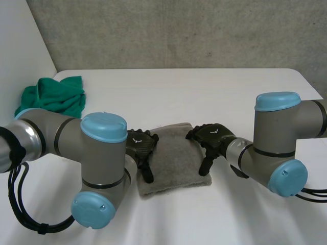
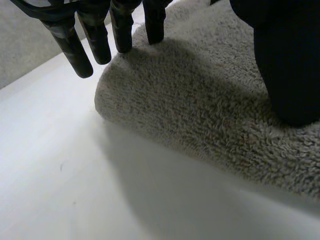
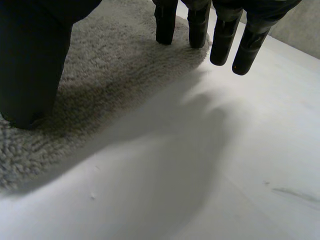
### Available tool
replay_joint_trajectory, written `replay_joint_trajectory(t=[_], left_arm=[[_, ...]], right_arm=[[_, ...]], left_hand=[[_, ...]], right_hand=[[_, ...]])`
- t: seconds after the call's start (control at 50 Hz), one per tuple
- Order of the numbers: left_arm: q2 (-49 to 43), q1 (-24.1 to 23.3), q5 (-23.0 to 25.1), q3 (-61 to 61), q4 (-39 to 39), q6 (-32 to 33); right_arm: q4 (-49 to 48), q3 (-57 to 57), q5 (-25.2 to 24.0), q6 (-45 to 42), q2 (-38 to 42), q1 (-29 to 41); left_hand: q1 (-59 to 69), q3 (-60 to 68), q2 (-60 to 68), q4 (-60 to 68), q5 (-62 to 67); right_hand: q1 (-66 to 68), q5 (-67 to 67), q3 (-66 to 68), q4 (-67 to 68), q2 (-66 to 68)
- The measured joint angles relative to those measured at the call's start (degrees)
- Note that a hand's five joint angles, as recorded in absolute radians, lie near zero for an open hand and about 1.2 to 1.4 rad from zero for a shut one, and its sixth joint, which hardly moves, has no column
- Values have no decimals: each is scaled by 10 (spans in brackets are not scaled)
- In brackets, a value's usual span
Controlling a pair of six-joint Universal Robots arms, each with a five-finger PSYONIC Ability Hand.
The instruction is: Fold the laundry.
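Observation:
A folded grey towel (image 1: 173,158) lies on the white table (image 1: 204,97) between my two hands. My left hand (image 1: 141,149) rests at the towel's left edge, open, with straight fingers (image 2: 122,30) over that edge of the grey towel (image 2: 210,110) and the thumb (image 2: 287,65) on top of it. My right hand (image 1: 210,139) sits at the towel's right edge, also open. Its fingers (image 3: 197,25) reach past the corner of the grey towel (image 3: 105,75) and its thumb (image 3: 35,65) presses on the pile. Neither hand grips the cloth.
A crumpled green cloth (image 1: 53,96) lies at the table's far left, near the white side wall. A grey concrete wall stands behind the table. Bare tabletop stretches in front of and behind the towel.

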Motion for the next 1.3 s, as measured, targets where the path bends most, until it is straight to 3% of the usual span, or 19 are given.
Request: replay_joint_trajectory(t=[0.22,0.36,0.44,0.54,0.64,1.16,1.26,1.3], left_arm=[[59,1,37,15,-3,36],[149,15,105,14,-4,20],[208,33,169,12,-9,-20],[241,52,240,12,-29,-66],[248,65,274,12,-43,-81],[244,73,275,7,-42,-84],[243,76,275,7,-42,-84],[243,76,275,6,-42,-84]], right_arm=[[-36,51,30,1,-86,-2],[-80,115,52,56,-154,-8],[-87,152,59,117,-181,-10],[-75,199,36,200,-187,-9],[-83,233,5,227,-172,-13],[-162,195,-8,290,-71,10],[-162,173,-8,295,-55,20],[-161,161,-7,294,-45,22]], left_hand=[[0,0,0,0,0],[0,0,0,0,0],[0,0,0,0,0],[0,0,0,0,0],[0,0,0,0,0],[0,0,0,0,0],[0,0,0,0,0],[0,0,0,0,0]], right_hand=[[0,0,0,0,0],[0,0,0,0,0],[0,0,0,0,0],[0,0,0,0,0],[0,0,0,0,0],[77,79,89,86,78],[149,148,179,165,179],[235,263,295,289,298]])
